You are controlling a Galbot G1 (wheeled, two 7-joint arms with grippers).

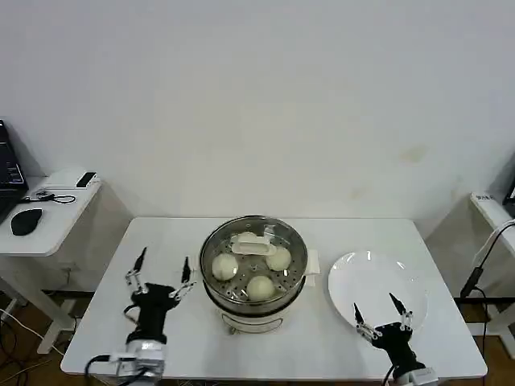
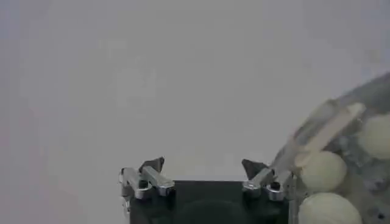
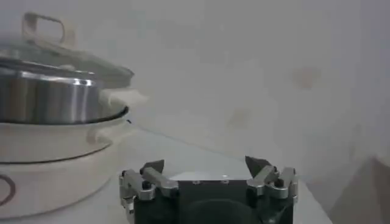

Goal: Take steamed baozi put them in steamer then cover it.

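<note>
Cover (image 1: 253, 256) sits on the steamer (image 1: 251, 310) at table centre, baozi (image 1: 259, 286) visible under the glass. Its white bar handle runs left-right, long axis across the table. L gripper (image 1: 161, 275) just left of the pot, fingers spread, empty. R gripper (image 1: 382, 312) over the plate's (image 1: 354, 277) near edge, also spread. Risk, imo: the L arm clips the pot's side and knocks the lid askew

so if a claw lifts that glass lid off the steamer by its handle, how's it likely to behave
The cover looks like clear glass in a metal rim, so it is probably heavy for its size and breakable. Its white bar handle is smooth and narrow, so it may swing or slip. It sits flat on the steamer, so it should lift off cleanly.
</note>
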